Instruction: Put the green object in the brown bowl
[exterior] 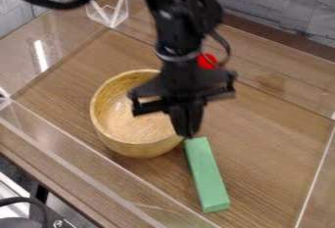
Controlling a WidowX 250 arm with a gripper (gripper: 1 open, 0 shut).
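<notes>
The green block [207, 177] lies flat on the wooden table [271, 163], well outside the bowl. With twelve o'clock at the top of the camera view, its long axis runs from just short of twelve down to just short of six, the far end narrowly beside the bowl's near right side and the near end pointing towards the table's front edge.

From the block's middle, the brown bowl [116, 128] sits at about half past ten, upright. The gripper [187, 128] hangs at roughly half past eleven from that same middle, its fingertips over the gap between the bowl's right side and the block's far end. It is clenched, and nothing shows in its grasp; the block lies apart from it.

So the coming move seems to turn on this: the block's body lies between five and six o'clock from the fingertips. The gripper probably needs to open, shift that way over the middle of the block, and close across its narrow width, with the fingers at about nine and three. Closing from where it hangs would likely catch only the far end, or nudge the bowl.
</notes>
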